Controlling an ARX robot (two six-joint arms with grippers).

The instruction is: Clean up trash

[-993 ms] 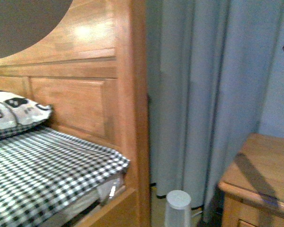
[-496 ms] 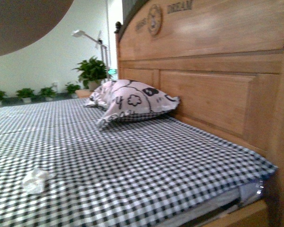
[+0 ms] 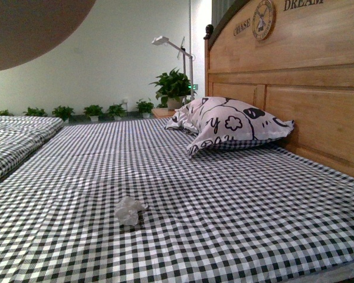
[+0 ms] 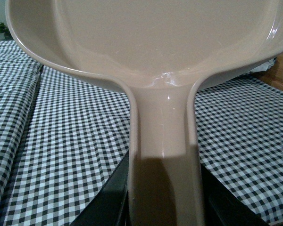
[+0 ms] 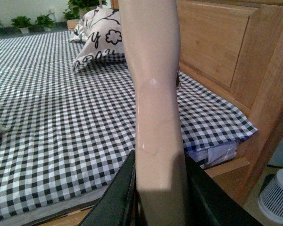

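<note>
Swung left since half a second ago: front view had the trash (image 3: 130, 211) at lower left, and it now sits lower centre. The headboard (image 3: 318, 88) has slid off to the right side of the frame. A second ago that view held part of the bed and headboard on the left, curtain and a bedside cabinet on the right.

Trash: small crumpled white wad, lying alone on the black-and-white checked bedsheet (image 3: 224, 194), nothing touching it. Right wrist view catches a white scrap at its left edge, mid-height, likely the same wad.

Pillow (image 3: 233, 124), white with black doodles, is right of centre against the headboard, well apart from the wad.

Left gripper (image 4: 164, 200): dark jaws at the bottom of the left wrist frame, pressed to either side of the handle of the beige dustpan (image 4: 160, 56). The scoop fills the top of the frame, above the sheet and not touching it.

Right gripper (image 5: 160, 197): dark jaws at the bottom of the frame, closed tight on a pale handle (image 5: 153, 94) that runs straight up and out of the top. Its far end is not visible.

Background, front view: potted plant (image 3: 174, 85) and white lamp (image 3: 174, 47) upper centre. Small plants (image 3: 94, 110) line the far wall. Brown blurred curve fills the upper left corner; cannot tell what it is.

Right wrist view, lower right corner: white ribbed cylinder (image 5: 276, 200) on the floor beside the bed.
</note>
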